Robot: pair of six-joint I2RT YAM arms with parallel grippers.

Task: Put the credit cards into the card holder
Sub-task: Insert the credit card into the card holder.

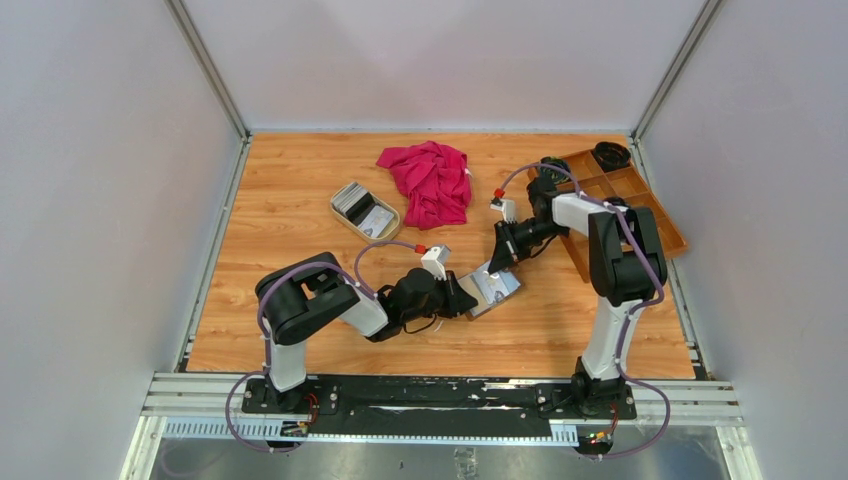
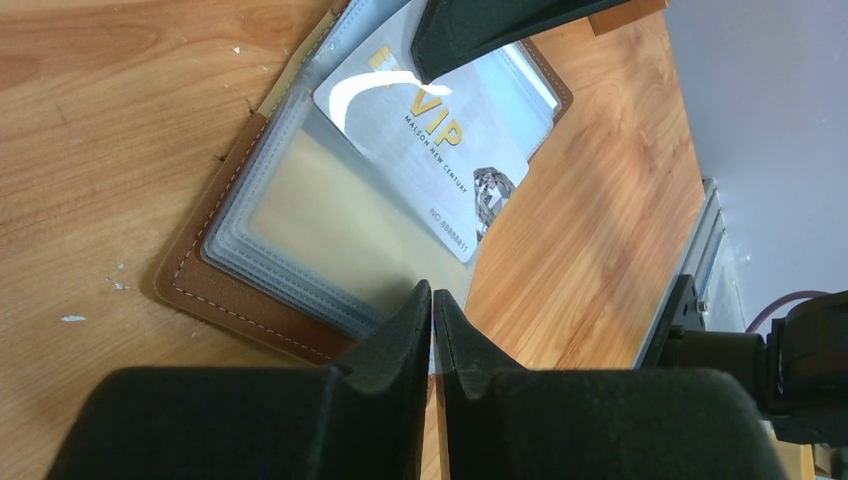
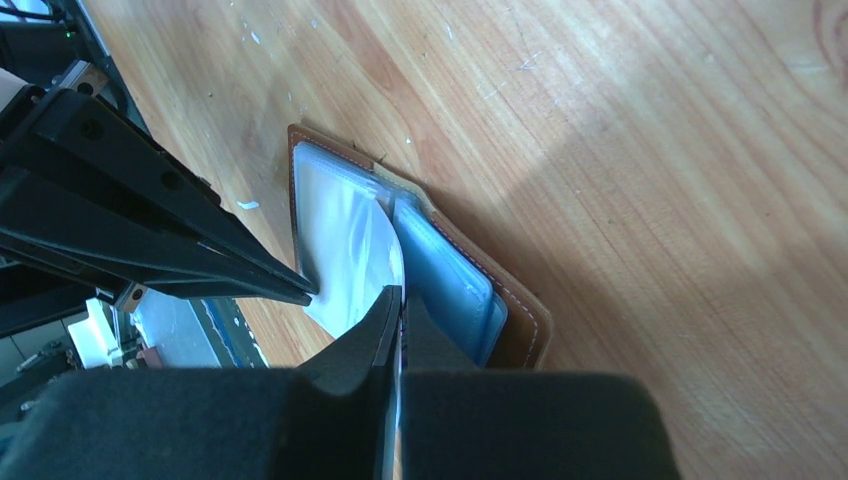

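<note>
left end effector (image 2: 432,300) pinches card holder (image 2: 215,290); right end effector (image 3: 397,300), card (image 2: 440,160)

arms (image 1: 600,330): white links, black joints | cables (image 1: 262,320): purple, red-tipped | fingers (image 2: 380,350): black

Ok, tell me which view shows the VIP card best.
Left wrist: the VIP card lies face-up over the open card holder, print legible. Top external shows only a small pale patch; right wrist catches at most its edge.

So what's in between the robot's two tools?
The open brown card holder, with a silver card among its clear sleeves. Left wrist view shows it, between left tool and right tool.
</note>
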